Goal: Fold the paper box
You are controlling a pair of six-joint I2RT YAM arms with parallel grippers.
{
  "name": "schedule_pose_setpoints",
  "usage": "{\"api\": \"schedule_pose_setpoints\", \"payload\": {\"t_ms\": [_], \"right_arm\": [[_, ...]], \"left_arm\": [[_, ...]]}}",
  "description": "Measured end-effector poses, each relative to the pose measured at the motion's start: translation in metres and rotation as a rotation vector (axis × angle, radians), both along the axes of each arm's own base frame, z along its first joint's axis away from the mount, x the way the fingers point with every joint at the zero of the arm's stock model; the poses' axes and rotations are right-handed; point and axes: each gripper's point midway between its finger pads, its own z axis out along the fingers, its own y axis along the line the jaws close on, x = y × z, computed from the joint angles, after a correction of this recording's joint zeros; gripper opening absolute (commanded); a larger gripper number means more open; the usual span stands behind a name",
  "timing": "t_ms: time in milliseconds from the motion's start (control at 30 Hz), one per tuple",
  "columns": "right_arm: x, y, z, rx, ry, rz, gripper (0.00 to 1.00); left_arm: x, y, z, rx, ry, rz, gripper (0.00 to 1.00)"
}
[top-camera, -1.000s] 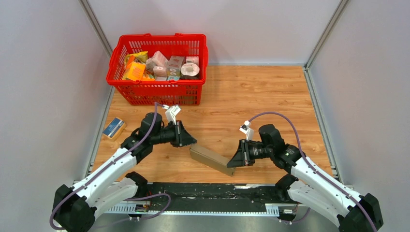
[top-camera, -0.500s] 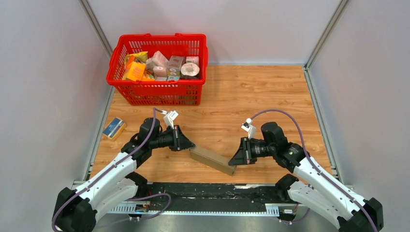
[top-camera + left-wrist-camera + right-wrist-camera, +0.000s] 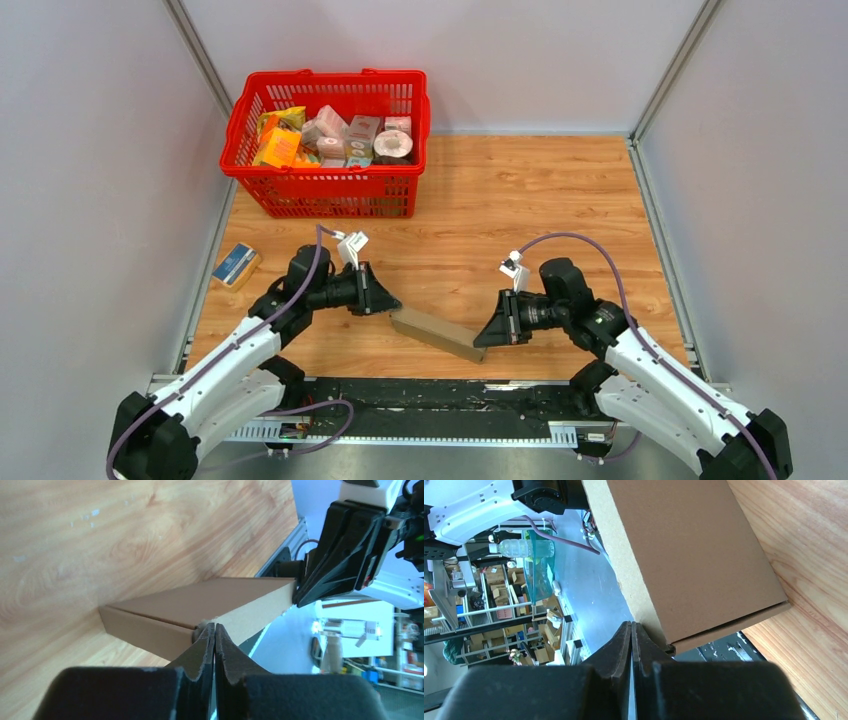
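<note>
Wooden tabletop (image 3: pixel 520 200), near its front edge, carries the flat brown corrugated-cardboard paper box (image 3: pixel 437 334), its long axis running from 1 gripper to the other. At its left end sits the left gripper (image 3: pixel 397 305), at its right end the right gripper (image 3: pixel 479 342) (neither is nearer). Both pairs of jaws look pressed shut, tips against the cardboard.

Pale grey walls (image 3: pixel 90 150) enclose a wood-grain table (image 3: pixel 520 190) under even, bright light.
</note>
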Motion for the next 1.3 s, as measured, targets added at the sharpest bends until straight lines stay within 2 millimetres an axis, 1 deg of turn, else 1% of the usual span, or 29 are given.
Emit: {"api": "schedule_pose_setpoints", "payload": {"t_ms": [67, 167, 300, 433, 467, 533, 567, 667, 767, 833, 867, 933, 967, 1067, 1100, 1133, 1233, 1300], "right_arm": [[0.000, 0.000, -0.001, -0.001, 0.003, 0.000, 0.08], [0.000, 0.000, -0.001, -0.002, 0.001, 0.002, 0.09], [-0.001, 0.000, -0.002, -0.001, 0.004, 0.006, 0.09], [-0.007, 0.002, -0.006, 0.020, 0.032, 0.033, 0.10], [-0.008, 0.002, -0.006, 0.026, 0.042, 0.040, 0.11], [-0.010, 0.003, -0.008, 0.033, 0.059, 0.050, 0.17], [-0.011, 0.003, -0.008, 0.034, 0.068, 0.053, 0.19], [-0.010, 0.006, -0.009, 0.036, 0.088, 0.061, 0.19], [-0.003, 0.010, -0.009, 0.033, 0.094, 0.056, 0.17], [0.004, 0.014, -0.009, 0.028, 0.097, 0.051, 0.18], [0.007, 0.015, -0.009, 0.024, 0.102, 0.051, 0.20], [0.007, 0.016, -0.009, 0.025, 0.106, 0.057, 0.24], [0.007, 0.015, -0.008, 0.027, 0.099, 0.058, 0.28], [0.005, 0.014, -0.001, 0.046, 0.044, 0.065, 0.32], [0.004, 0.013, 0.001, 0.048, 0.021, 0.065, 0.32], [0.002, 0.011, 0.001, 0.047, 0.009, 0.066, 0.32], [-0.007, 0.009, -0.003, 0.036, -0.006, 0.081, 0.31], [-0.013, 0.010, -0.008, 0.028, 0.006, 0.101, 0.27]], "left_arm": [[-0.006, 0.002, -0.017, 0.010, 0.043, -0.002, 0.05], [-0.009, 0.002, -0.018, -0.025, 0.007, -0.004, 0.05], [-0.018, 0.007, -0.021, -0.065, -0.024, 0.006, 0.05], [-0.026, 0.010, -0.023, -0.106, -0.037, 0.019, 0.06], [-0.027, 0.011, -0.023, -0.114, -0.036, 0.021, 0.07], [-0.029, 0.011, -0.024, -0.133, -0.033, 0.026, 0.08], [-0.029, 0.010, -0.025, -0.141, -0.031, 0.029, 0.08], [-0.024, 0.007, -0.025, -0.157, -0.026, 0.036, 0.08], [-0.013, 0.001, -0.025, -0.143, 0.003, 0.036, 0.04], [-0.003, -0.006, -0.024, -0.133, 0.026, 0.030, 0.05], [0.001, -0.008, -0.024, -0.134, 0.027, 0.030, 0.06], [0.003, -0.010, -0.024, -0.140, 0.026, 0.029, 0.07], [0.002, -0.009, -0.022, -0.144, 0.018, 0.030, 0.09], [-0.007, 0.000, -0.020, -0.120, 0.000, 0.044, 0.14], [-0.011, 0.001, -0.021, -0.109, 0.000, 0.042, 0.15], [-0.014, 0.005, -0.021, -0.099, -0.002, 0.048, 0.20], [-0.024, 0.017, -0.019, -0.064, -0.021, 0.072, 0.27], [-0.028, 0.023, -0.018, -0.036, -0.022, 0.087, 0.28]]}}
